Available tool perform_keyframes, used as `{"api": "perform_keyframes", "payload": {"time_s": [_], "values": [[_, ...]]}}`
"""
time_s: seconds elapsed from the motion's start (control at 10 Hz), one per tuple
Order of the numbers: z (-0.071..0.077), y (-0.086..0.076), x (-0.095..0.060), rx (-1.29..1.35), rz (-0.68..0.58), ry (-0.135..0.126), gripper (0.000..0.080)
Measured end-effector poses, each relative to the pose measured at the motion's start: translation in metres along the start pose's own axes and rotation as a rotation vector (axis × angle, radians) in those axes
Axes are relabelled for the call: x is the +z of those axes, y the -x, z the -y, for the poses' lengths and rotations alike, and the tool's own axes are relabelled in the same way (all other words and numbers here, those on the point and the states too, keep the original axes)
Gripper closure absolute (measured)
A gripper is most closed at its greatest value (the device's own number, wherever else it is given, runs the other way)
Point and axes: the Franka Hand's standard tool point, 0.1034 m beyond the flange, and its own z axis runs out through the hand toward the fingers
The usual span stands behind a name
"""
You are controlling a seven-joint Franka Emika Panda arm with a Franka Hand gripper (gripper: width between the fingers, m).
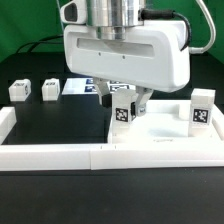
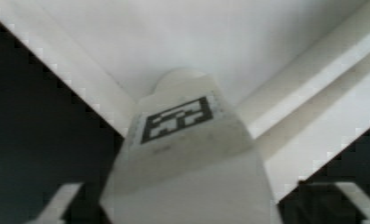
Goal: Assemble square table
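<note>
My gripper (image 1: 127, 103) is opening around a white table leg (image 1: 123, 110) with a black-and-white tag; the leg stands upright on the near left corner of the white square tabletop (image 1: 165, 135). In the wrist view the leg (image 2: 182, 125) fills the space between my fingers (image 2: 57, 203), with the tabletop's floor and raised rim (image 2: 324, 90) behind it. My gripper (image 2: 191, 207) is letting go of the leg's upper part. A second leg (image 1: 203, 108) stands upright at the tabletop's right side. Two more legs (image 1: 18, 90) (image 1: 50, 90) lie on the black table at the exterior view's left.
The marker board (image 1: 75, 88) lies at the back, partly behind the gripper body. The long low white border wall (image 1: 55, 156) runs along the front and up the exterior view's left side. Green cloth hangs behind.
</note>
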Motion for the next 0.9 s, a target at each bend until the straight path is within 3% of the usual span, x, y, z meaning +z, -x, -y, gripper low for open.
{"api": "perform_keyframes", "payload": {"time_s": [0.1,0.3,0.9], "values": [[0.004,0.002,-0.008,-0.022,0.010,-0.007,0.0184],[0.010,0.004,-0.024,-0.120,0.003,-0.030,0.0154],[0.010,0.007,-0.024,-0.122,0.003,-0.029,0.0151]]}}
